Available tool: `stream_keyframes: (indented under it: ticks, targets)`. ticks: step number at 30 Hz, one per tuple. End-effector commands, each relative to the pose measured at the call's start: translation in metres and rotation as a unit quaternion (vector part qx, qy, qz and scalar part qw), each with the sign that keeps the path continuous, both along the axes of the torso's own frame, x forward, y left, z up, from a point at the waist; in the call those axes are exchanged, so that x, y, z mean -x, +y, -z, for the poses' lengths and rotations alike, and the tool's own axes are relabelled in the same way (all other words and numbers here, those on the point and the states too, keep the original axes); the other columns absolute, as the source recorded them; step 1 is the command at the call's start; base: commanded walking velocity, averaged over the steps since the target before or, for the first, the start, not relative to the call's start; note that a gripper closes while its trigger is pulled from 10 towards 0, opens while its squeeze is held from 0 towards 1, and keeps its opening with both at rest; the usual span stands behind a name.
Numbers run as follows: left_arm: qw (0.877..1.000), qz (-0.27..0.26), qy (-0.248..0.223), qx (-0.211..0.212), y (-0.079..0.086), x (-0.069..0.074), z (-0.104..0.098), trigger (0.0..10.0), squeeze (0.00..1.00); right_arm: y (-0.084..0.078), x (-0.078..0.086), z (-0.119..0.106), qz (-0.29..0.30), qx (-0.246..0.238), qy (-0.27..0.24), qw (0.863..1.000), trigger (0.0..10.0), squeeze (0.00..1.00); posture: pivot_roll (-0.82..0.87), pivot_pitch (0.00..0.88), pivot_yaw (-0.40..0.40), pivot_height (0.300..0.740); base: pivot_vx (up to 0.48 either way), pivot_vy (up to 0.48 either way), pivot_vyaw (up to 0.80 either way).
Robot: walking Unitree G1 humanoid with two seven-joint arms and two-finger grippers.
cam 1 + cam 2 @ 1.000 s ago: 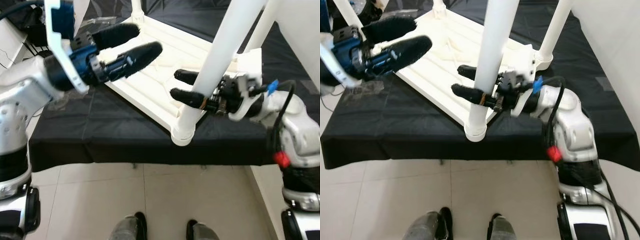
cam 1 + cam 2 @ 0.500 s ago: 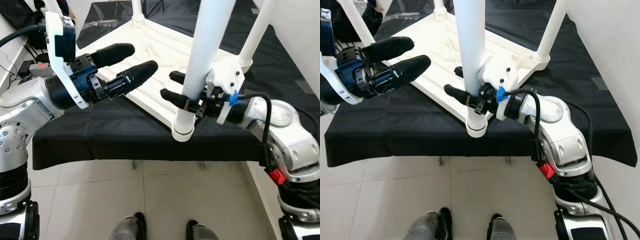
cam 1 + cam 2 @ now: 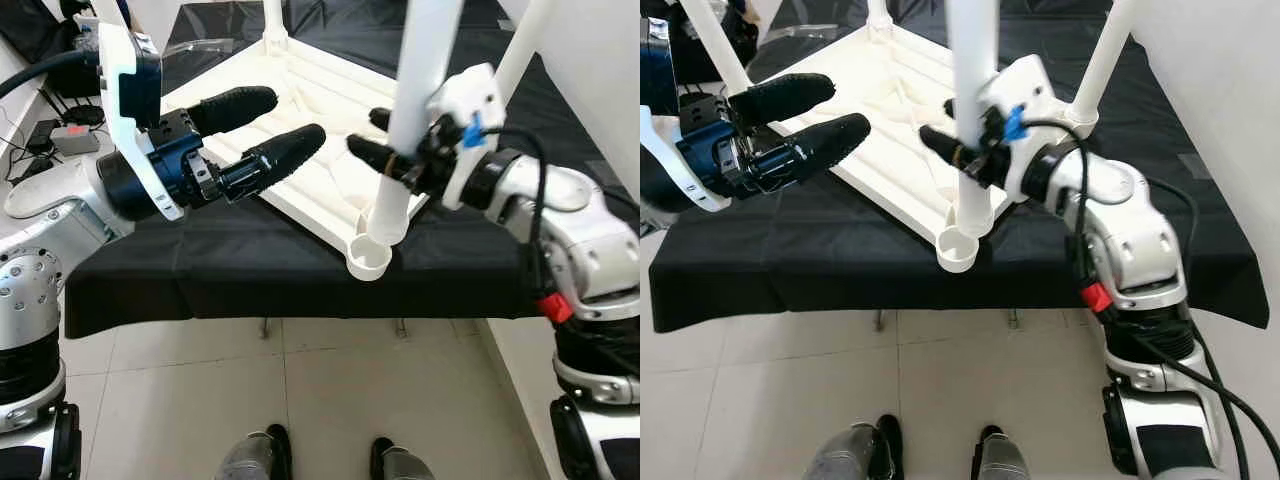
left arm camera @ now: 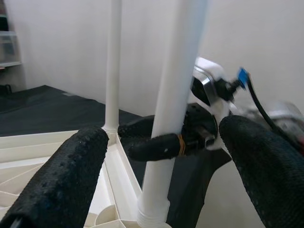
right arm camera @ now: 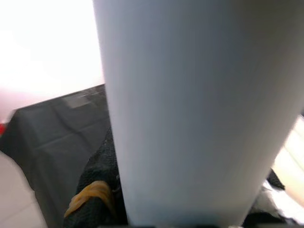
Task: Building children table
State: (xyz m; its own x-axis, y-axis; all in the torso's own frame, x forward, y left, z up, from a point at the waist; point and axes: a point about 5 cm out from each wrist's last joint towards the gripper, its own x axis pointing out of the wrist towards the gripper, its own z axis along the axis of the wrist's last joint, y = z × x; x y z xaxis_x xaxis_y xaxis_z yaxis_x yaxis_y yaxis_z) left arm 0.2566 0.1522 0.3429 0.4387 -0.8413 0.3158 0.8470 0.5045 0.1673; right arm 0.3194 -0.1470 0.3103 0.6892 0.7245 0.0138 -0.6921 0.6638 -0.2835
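Children's table (image 3: pixel 300 120), white plastic, lies upside down on the black-draped bench (image 3: pixel 250 270), its near corner leg (image 3: pixel 405 130) pinched by the right claw (image 3: pixel 385 160) above the socket (image 3: pixel 368 262). Left claw (image 3: pixel 270 130) hovers spread beside it. Judging by this, keep the leg vertical and press straight down until seated.
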Motion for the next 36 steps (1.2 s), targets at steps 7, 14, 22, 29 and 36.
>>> stream_keyframes:
  ticks: [7,14,22,29,36]
  targets:
    - [0.994,-0.011,0.035,-0.101,-0.023,0.015,0.054,10.0,0.91,-0.014,-0.017,0.025,-0.005,-0.028,0.114,0.993,0.0,0.00,-0.03,0.283,-0.004,0.740,0.000,0.000,0.00]
    - [0.971,0.028,0.140,-0.192,-0.035,0.070,0.127,10.0,0.00,-0.008,-0.012,0.021,-0.118,-0.077,0.054,0.988,0.0,0.00,-0.01,0.287,0.006,0.740,0.000,0.000,0.00]
    - [0.950,0.002,0.251,-0.185,-0.034,0.112,0.170,10.0,0.00,-0.002,-0.015,0.005,-0.297,-0.094,0.023,0.950,10.0,0.00,0.01,0.296,0.006,0.740,0.000,0.000,0.00]
    - [0.956,-0.060,0.248,-0.145,-0.040,0.124,0.174,10.0,0.00,0.012,-0.013,-0.004,-0.438,-0.016,0.051,0.897,10.0,0.00,0.07,0.330,-0.017,0.740,0.000,0.000,0.00]
    - [0.966,-0.074,0.212,-0.131,-0.042,0.136,0.167,10.0,0.00,0.034,-0.018,-0.006,-0.459,0.141,0.028,0.877,10.0,0.00,0.09,0.355,-0.011,0.740,0.000,0.000,0.00]
